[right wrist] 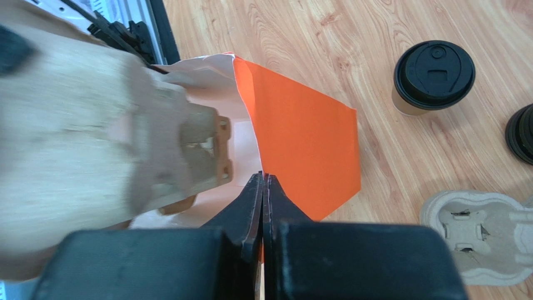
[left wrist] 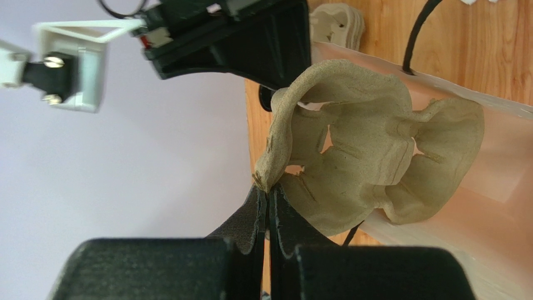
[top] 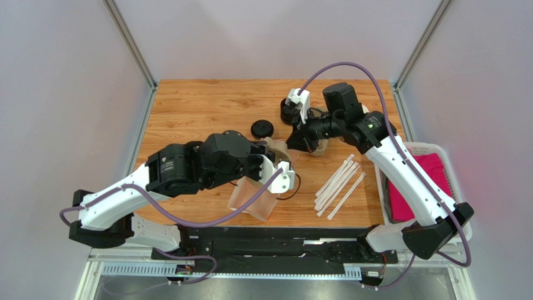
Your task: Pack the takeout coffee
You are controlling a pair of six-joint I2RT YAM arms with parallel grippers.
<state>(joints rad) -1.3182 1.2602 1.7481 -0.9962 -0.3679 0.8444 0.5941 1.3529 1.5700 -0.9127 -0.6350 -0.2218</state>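
Note:
The takeout coffee (top: pixel 263 129), a tan paper cup with a black lid, stands upright on the wooden table; it also shows in the right wrist view (right wrist: pixel 431 78). Neither gripper touches it. My left gripper (left wrist: pixel 269 190) is shut on the edge of a tan pulp cup carrier (left wrist: pixel 369 156) and holds it at the mouth of an orange paper bag (left wrist: pixel 494 181). In the top view this gripper (top: pixel 268 155) is just above the bag (top: pixel 253 199). My right gripper (right wrist: pixel 264 178) is shut on the bag's rim (right wrist: pixel 300 137), at the bag's far side (top: pixel 294 149).
A stack of black lids (top: pixel 289 112) stands behind the coffee. A stack of pulp carriers (right wrist: pixel 478 234) lies under my right arm. Several white straws (top: pixel 341 181) lie right of the bag. A white basket (top: pixel 438 150) holding pink cloth sits at the table's right edge.

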